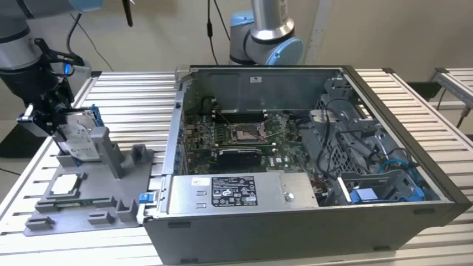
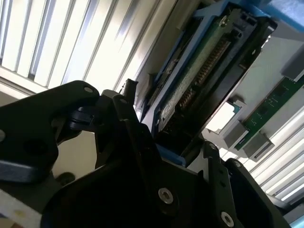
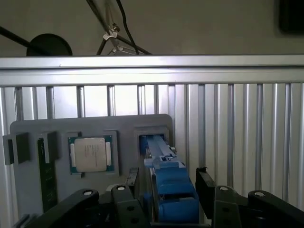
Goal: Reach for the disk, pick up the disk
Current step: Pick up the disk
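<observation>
Grasp step: silver-grey metal disk (image 3: 171,194), blue-railed, sits inside my claw (image 3: 168,175) — open, not clenched — lifting needs square hold.

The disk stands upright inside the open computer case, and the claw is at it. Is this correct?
Not quite. The disk does stand upright with the claw at it, but it is not inside the computer case. It stands in the grey holder on the table, to the exterior view's left of the case. The exterior view shows this.
</observation>
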